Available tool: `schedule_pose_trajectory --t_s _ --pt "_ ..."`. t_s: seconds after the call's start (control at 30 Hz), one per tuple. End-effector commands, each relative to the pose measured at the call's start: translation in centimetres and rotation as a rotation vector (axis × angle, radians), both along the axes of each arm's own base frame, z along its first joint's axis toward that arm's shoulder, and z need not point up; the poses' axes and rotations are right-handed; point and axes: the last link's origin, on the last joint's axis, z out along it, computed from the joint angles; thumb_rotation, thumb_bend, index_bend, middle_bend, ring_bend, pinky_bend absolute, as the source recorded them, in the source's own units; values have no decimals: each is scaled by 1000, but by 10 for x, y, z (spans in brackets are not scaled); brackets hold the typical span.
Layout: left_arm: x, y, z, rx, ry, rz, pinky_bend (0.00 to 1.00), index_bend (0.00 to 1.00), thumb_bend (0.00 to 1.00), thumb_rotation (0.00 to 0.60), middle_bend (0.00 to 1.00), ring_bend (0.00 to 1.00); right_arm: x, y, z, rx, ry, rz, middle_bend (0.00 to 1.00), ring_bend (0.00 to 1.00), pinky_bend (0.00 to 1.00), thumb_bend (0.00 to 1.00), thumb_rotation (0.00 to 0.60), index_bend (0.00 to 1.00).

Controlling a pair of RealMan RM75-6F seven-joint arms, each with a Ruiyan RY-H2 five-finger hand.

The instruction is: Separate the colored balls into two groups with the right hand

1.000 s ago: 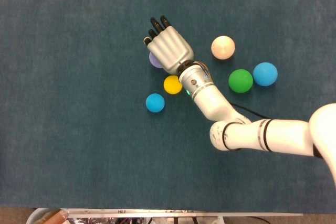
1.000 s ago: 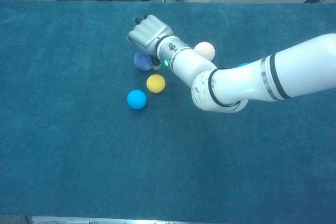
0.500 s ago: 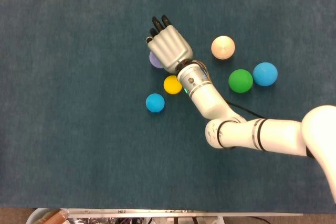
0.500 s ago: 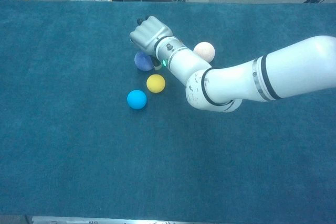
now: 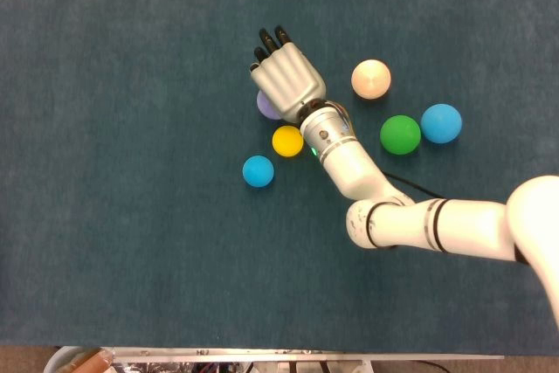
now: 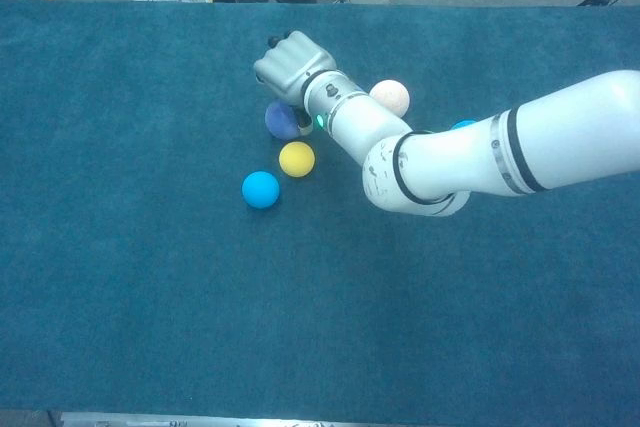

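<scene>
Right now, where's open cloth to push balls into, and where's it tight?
Free: the cloth left of the small blue ball, and the near strip below it. Crowded: purple ball, yellow ball by the right hand; green ball and blue ball nearly touch.

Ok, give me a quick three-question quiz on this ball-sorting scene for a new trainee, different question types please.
1. True or false: the right hand is over the purple ball.
2. Multiple choice: which ball lies closest to the yellow ball? A) green ball B) small blue ball C) peach ball
3. Fill in: the larger blue ball sits right beside the ____ ball.

Key: 1 true; 2 B; 3 green.
</scene>
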Motion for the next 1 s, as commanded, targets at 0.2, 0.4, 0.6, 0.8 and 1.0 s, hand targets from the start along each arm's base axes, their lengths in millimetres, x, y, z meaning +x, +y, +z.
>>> schedule_pose_trajectory --t_s 0.2,0.4,0.6,0.8,1.0 --pt "2 2 -3 -9 -3 -14 195 317 443 600 213 209 -21 3 27 -7 -3 7 263 73 123 71 600 444" --pt "4 3 -4 -13 -3 -21 195 317 443 600 213 209 -45 4 49 -11 -2 -11 262 73 123 71 600 444" --pt "4 4 -6 -21 -3 -20 195 317 443 600 213 209 -64 6 80 -30 -68 -34 263 73 123 71 600 445" --pt "7 9 -10 -33 -4 -37 195 317 442 600 213 209 -86 9 110 -53 -88 -46 263 73 123 71 600 445" --pt "10 14 -13 -48 -4 -51 195 317 443 600 213 209 -111 14 132 -73 -98 -73 263 73 123 71 600 445"
